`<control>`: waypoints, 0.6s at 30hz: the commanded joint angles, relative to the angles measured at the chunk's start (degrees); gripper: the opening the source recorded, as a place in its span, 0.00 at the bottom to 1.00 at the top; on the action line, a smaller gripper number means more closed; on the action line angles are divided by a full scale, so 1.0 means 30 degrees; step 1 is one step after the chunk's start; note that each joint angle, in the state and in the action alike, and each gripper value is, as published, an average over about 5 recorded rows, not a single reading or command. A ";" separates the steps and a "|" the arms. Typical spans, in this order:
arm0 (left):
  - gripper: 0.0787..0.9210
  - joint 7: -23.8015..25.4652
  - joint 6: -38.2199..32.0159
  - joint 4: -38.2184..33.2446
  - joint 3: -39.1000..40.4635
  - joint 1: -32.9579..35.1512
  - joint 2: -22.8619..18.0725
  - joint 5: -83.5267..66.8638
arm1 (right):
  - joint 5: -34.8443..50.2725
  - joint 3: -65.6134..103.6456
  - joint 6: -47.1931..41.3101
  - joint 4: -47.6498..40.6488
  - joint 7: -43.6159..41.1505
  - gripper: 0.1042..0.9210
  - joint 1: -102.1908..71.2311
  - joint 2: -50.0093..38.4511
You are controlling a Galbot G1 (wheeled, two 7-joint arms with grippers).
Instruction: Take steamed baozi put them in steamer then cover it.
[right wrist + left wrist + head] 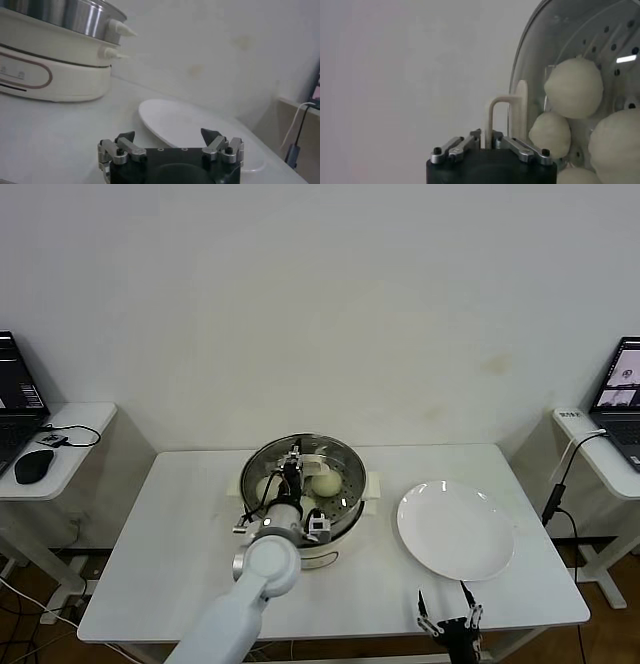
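Steamed baozi in steamer, cover on, no readable writing

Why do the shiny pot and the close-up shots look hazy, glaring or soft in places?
Head view: even light, only faint shadows on the table. Left wrist view: the cover is seen at a slant, its glass showing the baozi; a bright glint on the steamer. Right wrist view: the near right gripper and plate look soft.

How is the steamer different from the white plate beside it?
The steamer is deep, shiny steel on a cream base; the white plate is flat and plain. The steamer holds baozi under a glass cover; the plate holds nothing. The left end effector is over the steamer; none touches the plate. Both are round.
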 commanded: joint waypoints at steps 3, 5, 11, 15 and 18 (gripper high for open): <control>0.48 -0.0954 -0.0063 -0.5081 -0.1086 0.3691 0.1778 -0.1754 | 0.0000 -0.0113 0.0004 -0.0019 -0.0011 0.88 -0.0032 -0.0013; 0.55 -0.1715 -0.0272 -0.6471 -0.1831 0.5146 0.2296 -0.3003 | 0.0044 -0.0082 0.0027 -0.0016 -0.0009 0.88 -0.0045 -0.0022; 0.76 -0.5766 -0.2482 -1.0552 -0.5700 1.1137 0.3463 -1.0886 | 0.0319 -0.0010 0.0020 0.0197 -0.0064 0.88 -0.0144 -0.0055; 0.86 -0.8125 -0.5720 -1.0718 -0.9590 1.4670 0.3542 -1.8927 | 0.0645 -0.0095 -0.0061 0.0533 -0.0185 0.88 -0.0290 -0.0115; 0.88 -0.8908 -0.9127 -0.9140 -1.1897 1.6168 0.3283 -2.5296 | 0.0948 -0.0286 -0.0139 0.0824 -0.0294 0.88 -0.0451 -0.0258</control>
